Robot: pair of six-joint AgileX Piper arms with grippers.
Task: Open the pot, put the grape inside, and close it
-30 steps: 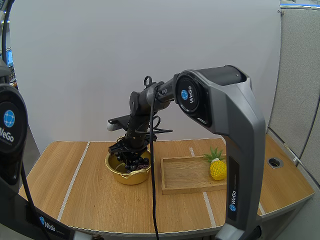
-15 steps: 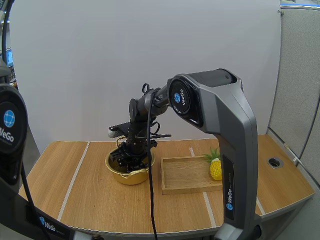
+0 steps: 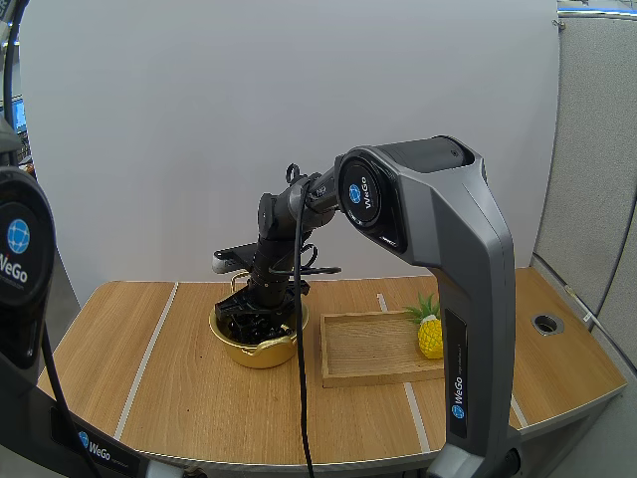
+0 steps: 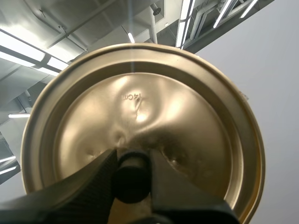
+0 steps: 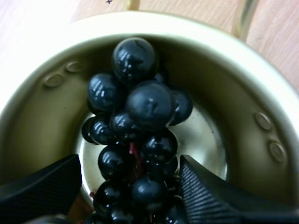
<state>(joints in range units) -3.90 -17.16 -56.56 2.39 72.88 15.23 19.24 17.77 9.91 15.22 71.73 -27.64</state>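
Right pincer splayed (pointing downward), left pincer clamped

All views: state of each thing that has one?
Pot: open.
Lid: off the pot, held by its knob.
Left gripper: shut on the knob.
Right gripper: open, down in the pot.
Grapes: lying in the pot, inside the right gripper's span.
Tray: flat on the table.
Pineapple: upright in the tray.
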